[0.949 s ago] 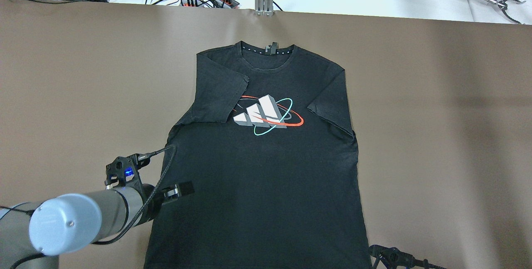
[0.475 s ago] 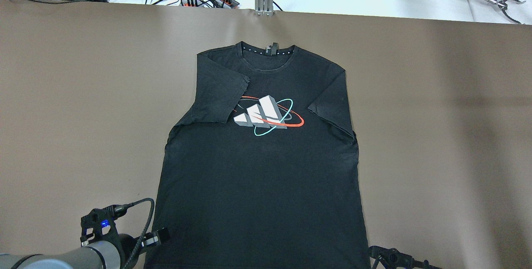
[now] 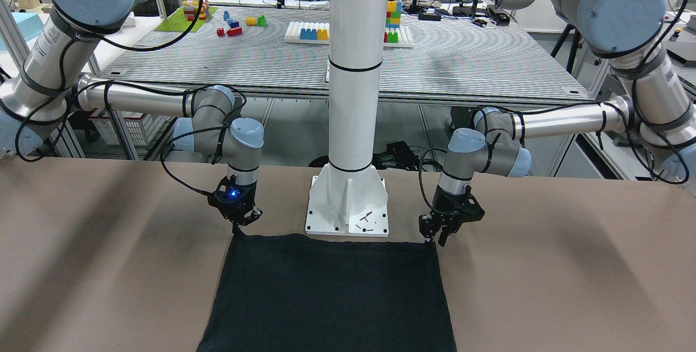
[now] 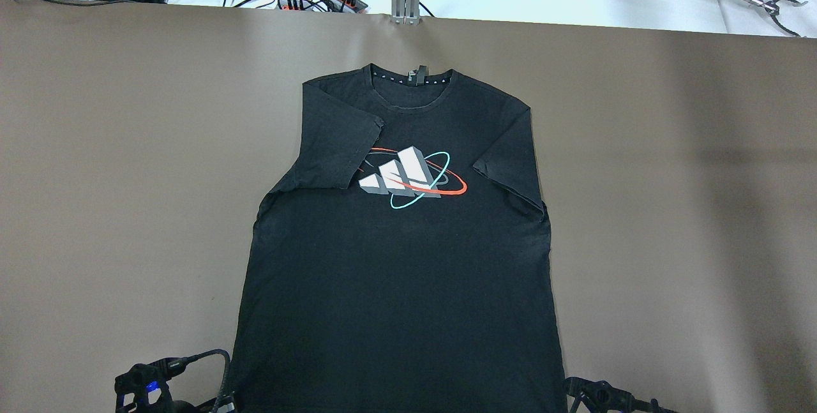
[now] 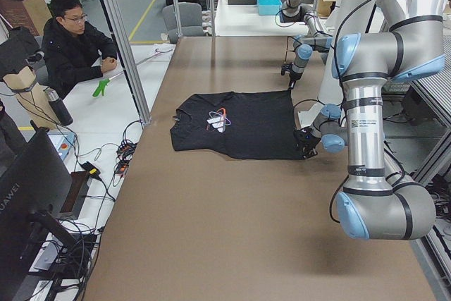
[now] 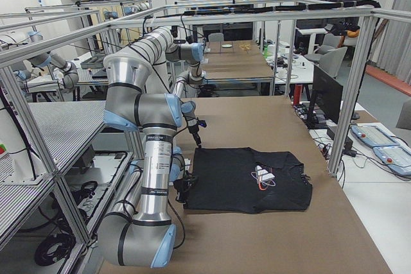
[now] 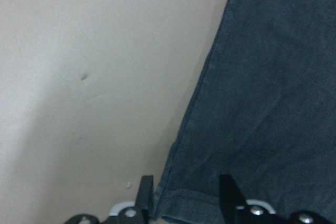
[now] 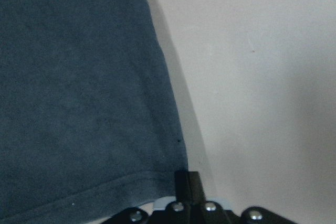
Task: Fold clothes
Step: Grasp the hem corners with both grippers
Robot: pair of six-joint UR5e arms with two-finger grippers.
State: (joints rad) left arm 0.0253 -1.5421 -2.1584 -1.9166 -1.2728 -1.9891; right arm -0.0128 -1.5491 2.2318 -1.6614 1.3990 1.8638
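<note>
Two hem corners of the black T-shirt [image 4: 396,272] lay flat on the counter [image 4: 670,209]; wrist views showed the left gripper [image 7: 185,192] with fingers [image 7: 146,191] apart astride one, the right gripper [image 8: 187,179] with fingers [image 8: 192,187] together at the other; the overhead and side views caught the print [image 4: 412,177]

Brown matte table [image 4: 127,145]. Black T-shirt [image 4: 396,285] lies flat on it, print side up, both sleeves folded in over the chest. Collar points away from the robot, hem toward it. White pillar base [image 3: 348,208] stands on the table just beside the hem.
</note>
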